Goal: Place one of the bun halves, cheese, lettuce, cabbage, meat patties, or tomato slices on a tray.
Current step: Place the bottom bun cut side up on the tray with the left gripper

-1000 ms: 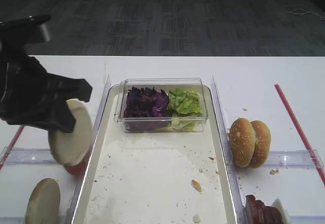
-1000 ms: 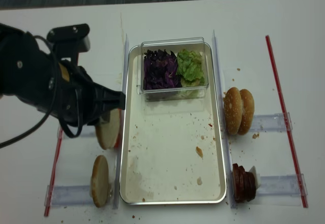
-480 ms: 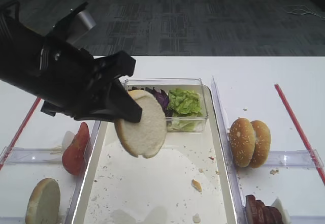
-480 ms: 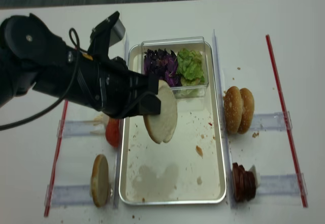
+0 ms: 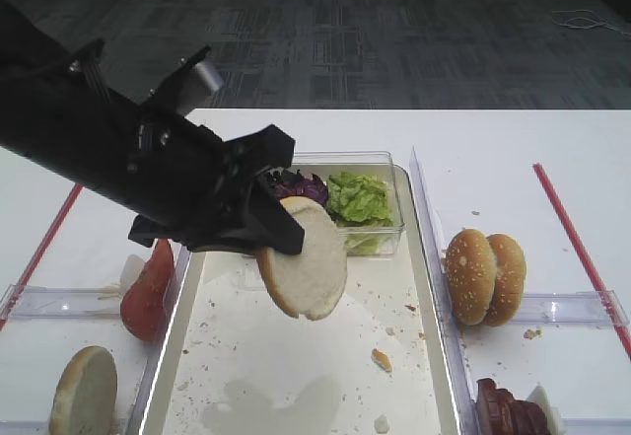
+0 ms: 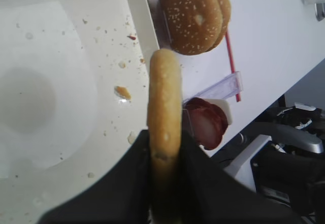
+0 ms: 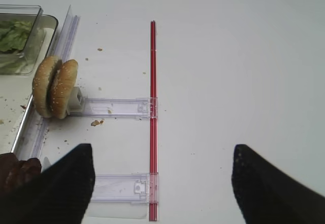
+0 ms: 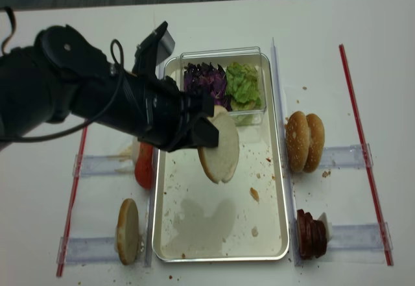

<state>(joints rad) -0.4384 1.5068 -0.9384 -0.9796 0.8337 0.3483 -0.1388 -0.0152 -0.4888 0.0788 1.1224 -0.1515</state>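
**Plain bun half hanging over the tray**

The bun half point(image 5: 306, 260) is hanging on edge above the middle of the off-white tray point(image 5: 424, 257), clear of its floor, cut face turning toward 5 o'clock in the high view. The left end effector point(image 8: 198, 127) is pinching it by the rim at about 11 o'clock, jaws pressed onto crust and cut face. It is looking light, soft and crumbly, so a thin edge grip is suiting it; squeezing harder would probably dent it. The clear box of purple cabbage point(image 5: 296, 186) and lettuce point(image 5: 357, 198) is sitting at the tray's 12 o'clock end. The right end effector point(image 7: 162, 183) is hovering spread over the counter point(image 7: 228, 71), carrying nothing.
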